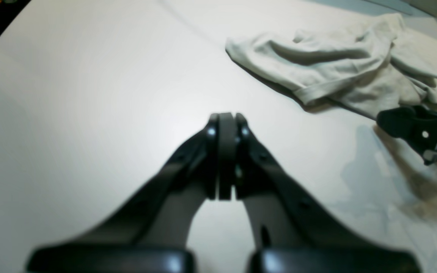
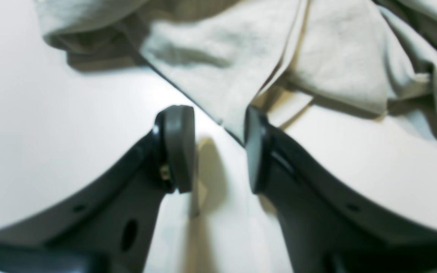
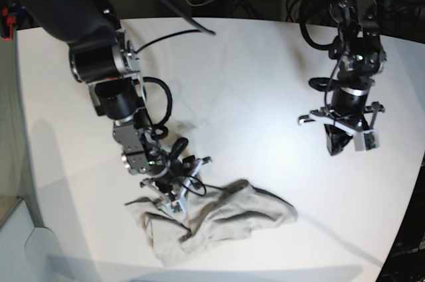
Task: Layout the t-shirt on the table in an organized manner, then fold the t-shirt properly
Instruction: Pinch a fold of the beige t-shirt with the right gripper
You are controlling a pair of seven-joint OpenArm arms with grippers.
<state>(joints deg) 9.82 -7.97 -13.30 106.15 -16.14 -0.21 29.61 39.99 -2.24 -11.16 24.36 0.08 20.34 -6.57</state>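
right gripper sitting low on counter, jaws parted, crumpled t-shirt edge poking between them (probably lining up corner grab for spreading). left gripper clenched empty, parking well away from cloth.

One t-shirt, one table, two arms: left tool, right tool.

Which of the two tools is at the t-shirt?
The right tool, jaws apart around a t-shirt edge; the left tool is shut over bare table.
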